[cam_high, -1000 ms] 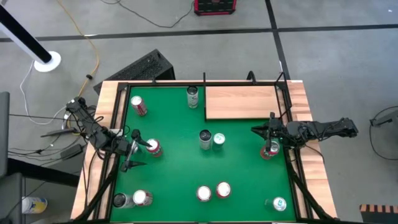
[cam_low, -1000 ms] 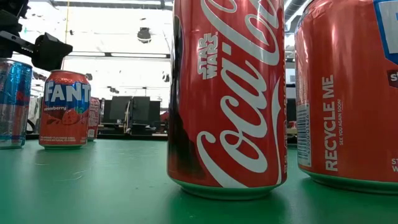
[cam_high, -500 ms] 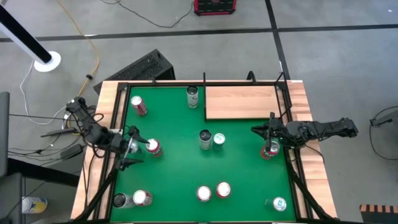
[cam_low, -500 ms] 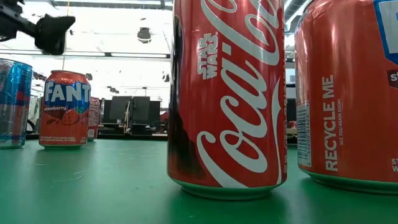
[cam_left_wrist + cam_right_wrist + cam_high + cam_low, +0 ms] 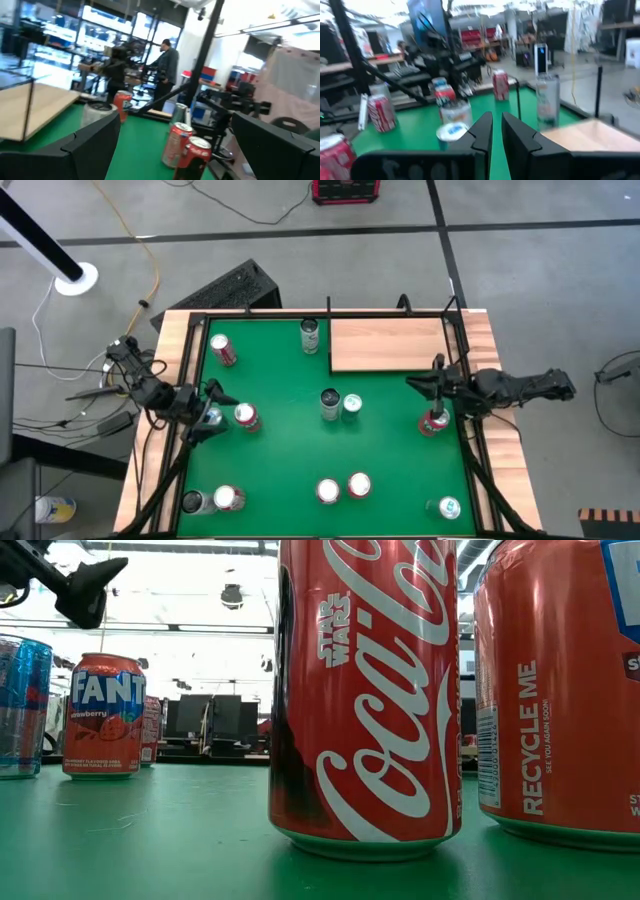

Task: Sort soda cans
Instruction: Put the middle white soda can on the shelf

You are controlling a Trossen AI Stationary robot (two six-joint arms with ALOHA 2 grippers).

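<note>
High view, listed left to right with the wooden board (image 5: 388, 344) at the bench's (image 5: 290, 440) far right corner as landmark. Left tool (image 5: 210, 417): at the left edge of the green bench, well left of the board; fingers spread wide, nothing held; a red-bodied can (image 5: 245, 416) stands just beside it, on the side toward the board. Soda cans: one red (image 5: 222, 349) in the far left corner; a pair, one dark (image 5: 192, 502) and one red (image 5: 228, 498), in the near left corner; one dark can (image 5: 309, 335) at the far edge, just left of the board; two touching cans at mid-bench, grey (image 5: 329, 402) and green-topped (image 5: 352, 404), near the board's near edge; two red cans (image 5: 343, 487) side by side at the near edge; one green can (image 5: 448, 507) in the near right corner, well apart from the board. Right tool (image 5: 436, 383): just off the board's near right corner, fingers nearly closed, nothing seen between them in the right wrist view; a red can (image 5: 433, 422) stands just beside it. Handling note, as judgement: the left tool appears to be between grasps; for the next pick, centre the open fingers around one can's body, come in level, and close only when neighbours are clear, since touching pairs could tip.
</note>
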